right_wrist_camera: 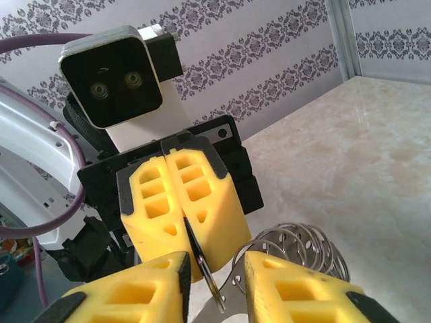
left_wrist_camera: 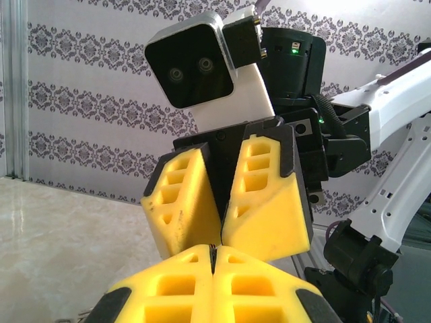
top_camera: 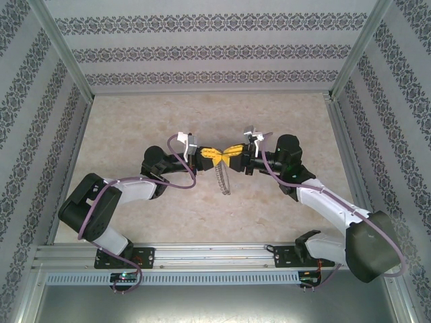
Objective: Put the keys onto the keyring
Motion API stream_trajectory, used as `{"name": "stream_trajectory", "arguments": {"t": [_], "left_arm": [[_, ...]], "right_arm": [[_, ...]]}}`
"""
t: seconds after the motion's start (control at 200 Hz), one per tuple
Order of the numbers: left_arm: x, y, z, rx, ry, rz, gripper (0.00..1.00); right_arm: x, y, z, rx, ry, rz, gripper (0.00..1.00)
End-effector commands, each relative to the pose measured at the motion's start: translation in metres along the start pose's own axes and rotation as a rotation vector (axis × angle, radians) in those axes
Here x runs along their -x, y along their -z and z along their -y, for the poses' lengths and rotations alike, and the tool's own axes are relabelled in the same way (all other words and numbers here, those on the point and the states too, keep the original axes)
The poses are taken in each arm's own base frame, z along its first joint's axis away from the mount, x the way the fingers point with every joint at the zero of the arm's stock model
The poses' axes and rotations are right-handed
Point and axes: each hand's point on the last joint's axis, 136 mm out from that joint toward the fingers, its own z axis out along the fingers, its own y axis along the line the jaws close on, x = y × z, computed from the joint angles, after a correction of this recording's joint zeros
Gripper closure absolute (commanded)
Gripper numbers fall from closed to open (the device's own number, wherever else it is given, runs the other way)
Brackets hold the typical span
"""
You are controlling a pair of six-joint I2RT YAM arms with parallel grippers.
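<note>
My two grippers meet tip to tip above the middle of the table. The left gripper [top_camera: 213, 157] [left_wrist_camera: 214, 261] is shut on the keyring [right_wrist_camera: 202, 259], a thin dark hoop seen edge-on. Its silvery dangling pieces [right_wrist_camera: 296, 245] bunch beside it and hang down in a strand [top_camera: 223, 179]. The right gripper [top_camera: 229, 153] [right_wrist_camera: 217, 286] faces the left one with its jaws a little apart; the hoop's free edge sits in the gap, touching neither yellow finger [right_wrist_camera: 303, 289]. The keys are hidden.
The beige marble-patterned tabletop [top_camera: 289, 121] lies below, walled by patterned panels and metal posts [top_camera: 350, 54]. The arm bases sit on a rail along the near edge [top_camera: 215, 256].
</note>
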Motion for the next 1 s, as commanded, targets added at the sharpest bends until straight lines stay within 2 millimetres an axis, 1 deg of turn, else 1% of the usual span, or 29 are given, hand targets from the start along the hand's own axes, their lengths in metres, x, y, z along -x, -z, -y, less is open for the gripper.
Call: {"name": "stream_trajectory", "arguments": {"t": [0.0,0.07,0.14,0.195,0.305,0.345,0.43,0.5,0.555,0.655,0.774,0.824,0.994], "left_arm": [[0.021,-0.006,0.013,-0.061,-0.079,0.056,1.00],[0.022,-0.006,0.013,-0.059,-0.079,0.058,1.00],[0.023,-0.006,0.013,-0.058,-0.074,0.061,1.00],[0.023,-0.006,0.012,-0.055,-0.066,0.062,1.00],[0.032,-0.005,0.006,-0.007,-0.021,0.095,1.00],[0.037,-0.003,0.003,0.024,0.001,0.116,0.96],[0.047,0.004,-0.005,0.104,0.046,0.162,0.95],[0.050,0.008,-0.009,0.154,0.083,0.161,0.92],[0.048,0.009,-0.010,0.180,0.113,0.133,0.91],[0.046,0.012,-0.010,0.213,0.138,0.088,0.86],[0.047,0.017,-0.004,0.231,0.141,0.066,0.81],[0.047,0.019,-0.002,0.239,0.144,0.060,0.79],[0.040,0.020,0.000,0.241,0.186,0.019,0.76]], "right_arm": [[0.009,-0.002,-0.009,0.033,0.051,0.017,0.79],[0.007,-0.001,-0.009,0.031,0.050,0.014,0.88],[0.006,-0.001,-0.009,0.029,0.049,0.012,1.00],[0.006,-0.001,-0.007,0.024,0.051,0.011,1.00],[0.008,0.002,-0.002,-0.005,0.059,0.031,1.00],[0.010,0.004,-0.002,-0.012,0.064,0.043,1.00],[0.016,0.008,-0.001,-0.020,0.071,0.066,1.00],[0.021,0.010,-0.003,-0.018,0.082,0.085,1.00],[0.024,0.012,-0.005,-0.018,0.086,0.095,1.00],[0.029,0.013,-0.007,-0.016,0.093,0.120,1.00],[0.034,0.014,-0.007,-0.014,0.091,0.147,1.00],[0.040,0.014,-0.010,-0.005,0.106,0.171,1.00],[0.053,0.013,-0.013,0.015,0.101,0.238,1.00]]}}
